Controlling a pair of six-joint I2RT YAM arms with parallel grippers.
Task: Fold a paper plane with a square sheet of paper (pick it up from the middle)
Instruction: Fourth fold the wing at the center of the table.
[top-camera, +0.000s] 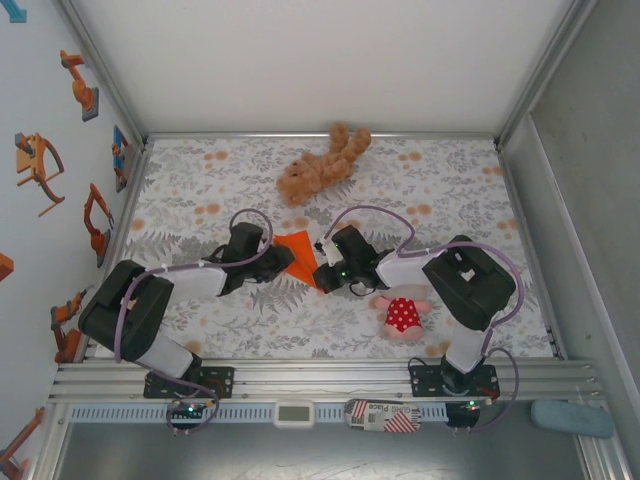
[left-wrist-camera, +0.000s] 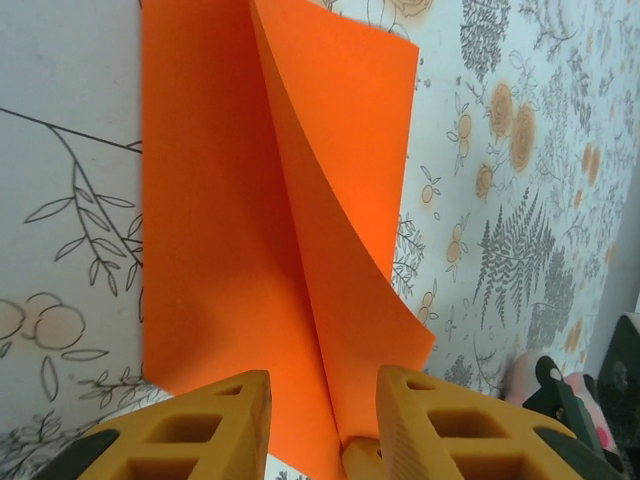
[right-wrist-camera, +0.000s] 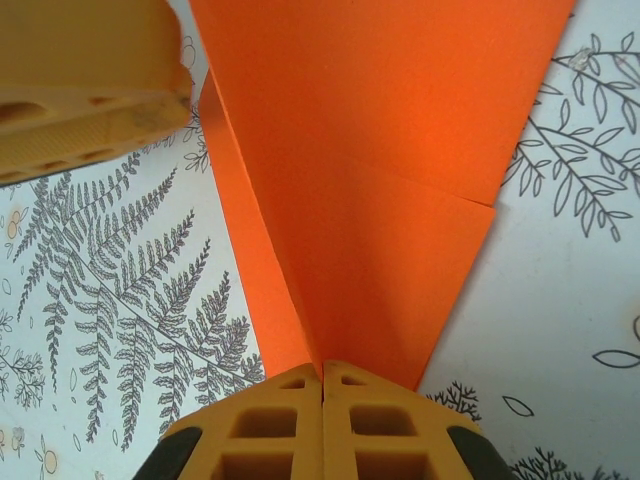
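**A:** Near edge first. What's closest?

**B:** Pink doll (top-camera: 402, 315) in a red spotted dress. It lies on the floral tablecloth (top-camera: 190, 190), just on the near side of the right forearm.

**A:** Right claw?

**B:** The right gripper (right-wrist-camera: 322, 372) has its two yellow fingers (right-wrist-camera: 270, 425) pressed flat together with no gap. They pinch the narrow tip of the orange paper (right-wrist-camera: 380, 200). The sheet fans out wide from that pinch. One fold edge runs away from the tip, and a short crease crosses the right side.

**A:** Left claw?

**B:** The left gripper (left-wrist-camera: 322, 385) faces the right one across the sheet. Its jaws are part-way open with a clear gap, and nothing is clamped. The paper's fold runs into that gap. One flap curls up off the lower layer and lies close to the finger (left-wrist-camera: 440, 430) on the view's right. Can't tell whether they touch.

**A:** Paper's position?

**B:** Mid-table, between the two grippers. It is partly folded and looks roughly triangular from above.

**A:** Beyond that?

**B:** Brown plush bear (top-camera: 322, 165), sprawled near the back edge, well apart from the paper.
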